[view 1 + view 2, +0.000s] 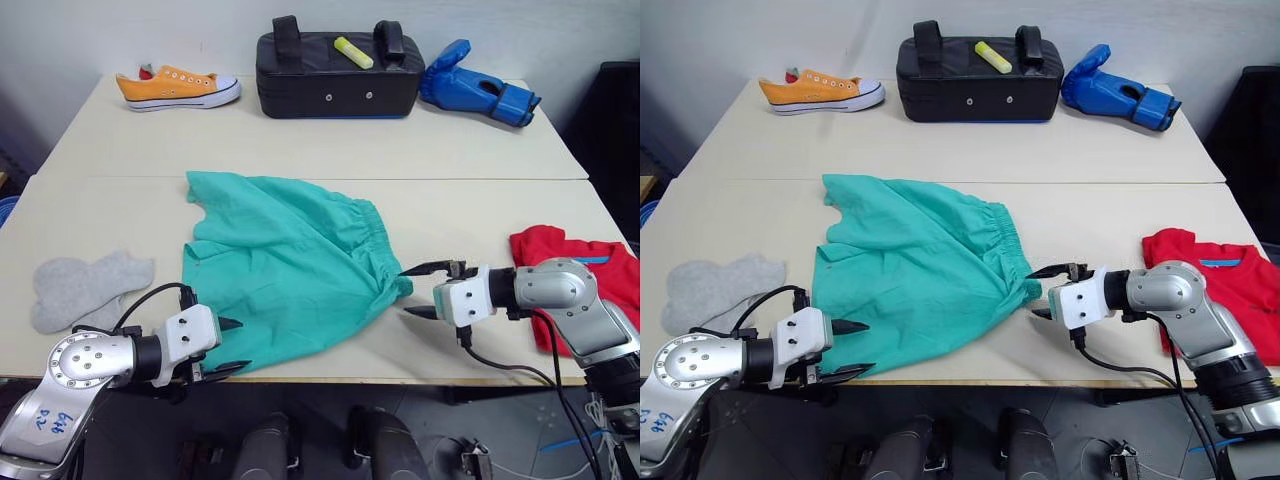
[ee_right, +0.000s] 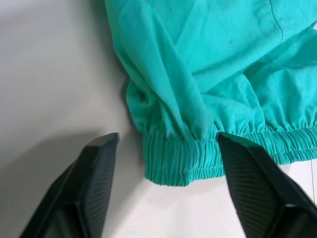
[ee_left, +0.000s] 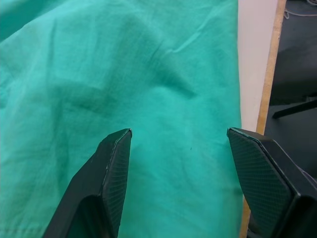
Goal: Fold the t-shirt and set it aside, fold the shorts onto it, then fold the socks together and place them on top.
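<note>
The teal shorts [image 1: 290, 265] lie spread flat in the middle of the near table, elastic waistband [image 2: 188, 158] toward the right. My left gripper [image 1: 232, 346] is open at their near left hem, fingers over the cloth [image 3: 168, 148]. Just off the waistband's near corner, my right gripper [image 1: 424, 290] also stands open, holding nothing. The red t-shirt [image 1: 575, 270] lies folded at the right edge, partly behind my right arm. At the near left, the grey socks [image 1: 85, 288] rest side by side on the table.
On the far table sit an orange sneaker [image 1: 178, 86], a black case [image 1: 335, 72] with a yellow marker [image 1: 352, 52] on top, and a blue glove [image 1: 478, 90]. The table's front edge [image 3: 265, 99] runs just beside my left gripper.
</note>
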`<control>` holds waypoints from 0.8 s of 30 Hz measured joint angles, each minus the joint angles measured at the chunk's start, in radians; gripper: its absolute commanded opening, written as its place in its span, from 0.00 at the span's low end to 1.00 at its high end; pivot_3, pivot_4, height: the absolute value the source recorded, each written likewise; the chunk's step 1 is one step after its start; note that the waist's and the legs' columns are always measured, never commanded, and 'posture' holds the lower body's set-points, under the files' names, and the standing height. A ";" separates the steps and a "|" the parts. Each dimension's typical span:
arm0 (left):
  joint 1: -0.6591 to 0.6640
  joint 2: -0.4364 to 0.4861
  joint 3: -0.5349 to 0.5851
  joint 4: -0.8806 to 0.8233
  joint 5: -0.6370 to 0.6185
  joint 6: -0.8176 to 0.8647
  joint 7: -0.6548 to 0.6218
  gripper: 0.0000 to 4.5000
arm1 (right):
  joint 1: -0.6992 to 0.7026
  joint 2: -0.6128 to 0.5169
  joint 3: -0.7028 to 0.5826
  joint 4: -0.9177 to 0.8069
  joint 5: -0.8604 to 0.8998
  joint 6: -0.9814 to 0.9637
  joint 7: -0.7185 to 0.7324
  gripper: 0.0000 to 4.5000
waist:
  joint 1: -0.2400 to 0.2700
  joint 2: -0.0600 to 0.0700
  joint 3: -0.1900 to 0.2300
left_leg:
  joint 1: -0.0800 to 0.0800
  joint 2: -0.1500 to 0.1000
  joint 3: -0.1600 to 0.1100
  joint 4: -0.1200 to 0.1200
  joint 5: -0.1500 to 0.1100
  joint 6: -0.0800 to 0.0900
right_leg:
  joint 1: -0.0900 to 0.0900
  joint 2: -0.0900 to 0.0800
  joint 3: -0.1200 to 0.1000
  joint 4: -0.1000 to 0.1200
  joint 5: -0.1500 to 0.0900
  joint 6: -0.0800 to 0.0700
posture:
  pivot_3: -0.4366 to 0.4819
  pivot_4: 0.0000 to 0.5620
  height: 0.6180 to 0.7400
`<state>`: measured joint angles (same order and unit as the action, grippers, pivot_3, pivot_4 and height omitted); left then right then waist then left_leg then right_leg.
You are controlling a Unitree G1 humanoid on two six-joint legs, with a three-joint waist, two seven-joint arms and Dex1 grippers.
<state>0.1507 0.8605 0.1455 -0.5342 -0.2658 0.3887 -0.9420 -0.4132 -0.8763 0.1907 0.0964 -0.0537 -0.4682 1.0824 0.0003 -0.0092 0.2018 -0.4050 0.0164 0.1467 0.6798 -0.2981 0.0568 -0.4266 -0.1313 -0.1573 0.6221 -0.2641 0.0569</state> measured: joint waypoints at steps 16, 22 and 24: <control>-0.069 -0.076 0.089 -0.012 -0.290 0.100 0.011 0.72 | -0.081 0.132 0.050 0.186 -0.093 -0.082 -0.099 0.01 | -0.005 0.000 0.000 | 0.001 0.000 0.001 0.001 0.001 0.000 | 0.000 0.000 0.001 0.002 0.000 0.000 | 0.48 0.27 1.00; -0.046 -0.034 0.108 -0.012 -0.335 0.132 -0.009 1.00 | -0.093 0.114 0.048 0.104 0.027 0.041 0.006 0.00 | -0.005 0.000 0.000 | 0.001 0.000 0.001 0.001 0.001 0.000 | 0.000 0.001 0.001 0.002 0.000 0.000 | 0.48 0.27 1.00; -0.003 0.007 0.108 -0.013 -0.304 0.105 -0.040 1.00 | -0.116 0.089 0.044 0.045 0.103 0.158 0.078 0.00 | -0.008 0.001 0.001 | 0.001 0.000 0.001 0.000 0.001 0.000 | 0.000 0.001 0.001 0.002 0.000 0.000 | 0.48 0.27 1.00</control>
<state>0.1472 0.8674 0.2536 -0.5469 -0.5695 0.4939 -0.9823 -0.5291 -0.7870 0.2343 0.1415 0.0494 -0.3106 1.1602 -0.0075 -0.0078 0.2026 -0.4039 0.0168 0.1472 0.6803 -0.2973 0.0564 -0.4265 -0.1306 -0.1565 0.6240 -0.2644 0.0564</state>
